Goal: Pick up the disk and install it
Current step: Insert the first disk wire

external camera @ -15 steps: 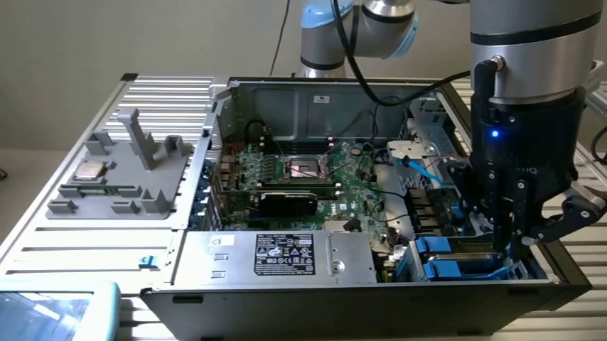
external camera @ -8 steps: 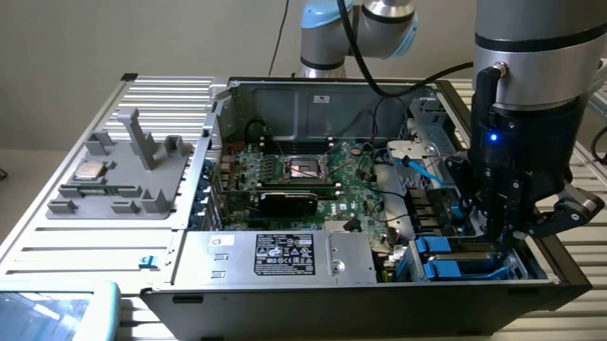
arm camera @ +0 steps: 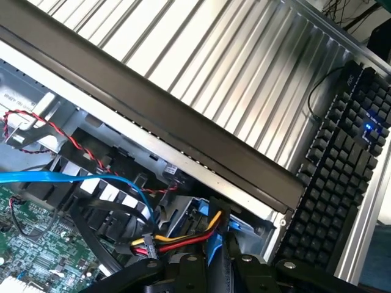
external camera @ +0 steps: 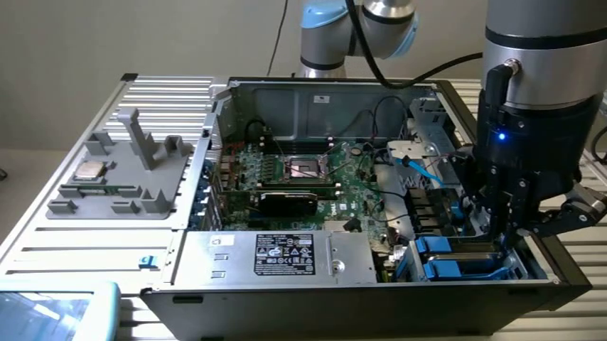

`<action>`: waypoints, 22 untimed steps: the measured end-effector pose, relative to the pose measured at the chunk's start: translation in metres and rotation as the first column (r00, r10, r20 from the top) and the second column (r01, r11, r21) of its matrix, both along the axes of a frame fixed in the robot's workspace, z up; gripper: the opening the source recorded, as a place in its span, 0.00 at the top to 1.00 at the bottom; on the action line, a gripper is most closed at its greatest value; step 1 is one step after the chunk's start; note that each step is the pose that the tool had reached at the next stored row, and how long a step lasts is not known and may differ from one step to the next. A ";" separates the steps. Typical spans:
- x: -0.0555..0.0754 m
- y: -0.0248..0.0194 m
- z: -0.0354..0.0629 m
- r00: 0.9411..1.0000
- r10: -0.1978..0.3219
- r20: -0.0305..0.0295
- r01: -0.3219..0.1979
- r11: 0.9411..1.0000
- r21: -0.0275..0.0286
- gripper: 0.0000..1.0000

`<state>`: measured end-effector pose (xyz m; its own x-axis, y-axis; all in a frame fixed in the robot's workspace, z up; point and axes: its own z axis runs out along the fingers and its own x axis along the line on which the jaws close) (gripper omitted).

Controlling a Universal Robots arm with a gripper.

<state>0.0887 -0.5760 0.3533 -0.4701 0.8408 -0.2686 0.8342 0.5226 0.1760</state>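
My fingertips show in the wrist view as a dark shape, with the blue carriers beyond. My gripper (arm camera: 219, 271) is part open and holds nothing. In the exterior view the gripper (external camera: 507, 229) reaches down at a tilt into the drive bay (external camera: 474, 259) at the near corner of the open computer case, on the exterior view's right. Two blue-bracketed carriers (external camera: 438, 245) lie in the bay just beside the gripper.
Blue data cable (arm camera: 73, 178) and red-yellow power wires (arm camera: 177, 238) run close to the bay. The case wall (arm camera: 183, 131) borders it. A silver power supply box (external camera: 275, 256), the motherboard (external camera: 303, 177), a grey fixture (external camera: 142, 195) with a small chip (external camera: 90, 169), and a keyboard (arm camera: 342, 177) lie around.
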 end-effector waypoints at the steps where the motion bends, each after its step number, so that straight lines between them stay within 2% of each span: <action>1: 0.000 -0.0017 0.0024 1.000 0.000 0.002 0.000 1.000 0.000 0.76; 6: 0.000 -0.0141 0.0062 1.000 0.002 0.006 -0.002 1.000 0.001 0.76; 9: 0.000 -0.0184 0.0066 1.000 0.010 0.008 -0.010 1.000 0.001 0.76; 12: 0.000 -0.0207 0.0072 1.000 0.022 0.013 -0.022 1.000 0.004 0.76; 19: 0.000 -0.0212 0.0072 1.000 0.022 0.013 -0.022 1.000 0.004 0.76; 20: 0.000 -0.0212 0.0073 1.000 0.022 0.013 -0.022 1.000 0.005 0.76; 21: 0.000 -0.0218 0.0073 1.000 0.022 0.014 -0.022 1.000 0.014 0.76; 22: 0.000 -0.0226 0.0072 1.000 0.022 0.015 -0.022 0.999 0.027 0.76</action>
